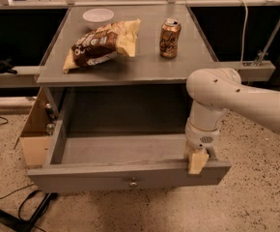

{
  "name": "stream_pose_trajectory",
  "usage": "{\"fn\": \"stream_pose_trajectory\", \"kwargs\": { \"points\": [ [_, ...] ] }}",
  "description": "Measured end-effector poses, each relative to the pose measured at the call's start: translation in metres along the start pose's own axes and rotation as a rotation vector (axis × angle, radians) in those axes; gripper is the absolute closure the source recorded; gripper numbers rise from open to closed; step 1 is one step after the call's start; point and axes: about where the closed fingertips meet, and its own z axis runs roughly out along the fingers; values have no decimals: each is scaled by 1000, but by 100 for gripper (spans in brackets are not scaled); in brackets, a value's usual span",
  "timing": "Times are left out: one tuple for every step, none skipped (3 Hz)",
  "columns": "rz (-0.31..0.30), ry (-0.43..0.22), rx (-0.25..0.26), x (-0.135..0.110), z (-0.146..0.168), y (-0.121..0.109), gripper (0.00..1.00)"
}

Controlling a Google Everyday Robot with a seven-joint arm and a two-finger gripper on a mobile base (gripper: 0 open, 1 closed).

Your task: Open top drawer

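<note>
The top drawer (91, 178) stands wide open. The gripper (198, 161) rests on the right of its front edge; I cannot tell whether it grips.

A: Where's the gripper (198, 161)?
B: At the right end of the top drawer (106, 180), on its front rim; drawer open; knob (133, 182) centred.
A: Above?
B: Chip bag (101, 45); soda can (170, 32); white bowl (98, 16).

Lab: cables (242, 28), gripper (198, 162) at top drawer (91, 181)

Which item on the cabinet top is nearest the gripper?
The soda can, standing right of the chip bag and bowl; the gripper is at the top drawer's front edge.
</note>
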Motion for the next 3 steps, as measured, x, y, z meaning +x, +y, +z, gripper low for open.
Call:
{"fn": "stream_pose_trajectory", "kwargs": {
  "points": [
    [8,7,-22,2,1,8,100],
    [34,8,-38,6,0,19,100],
    [34,8,-38,4,0,19,100]
  ]
}}
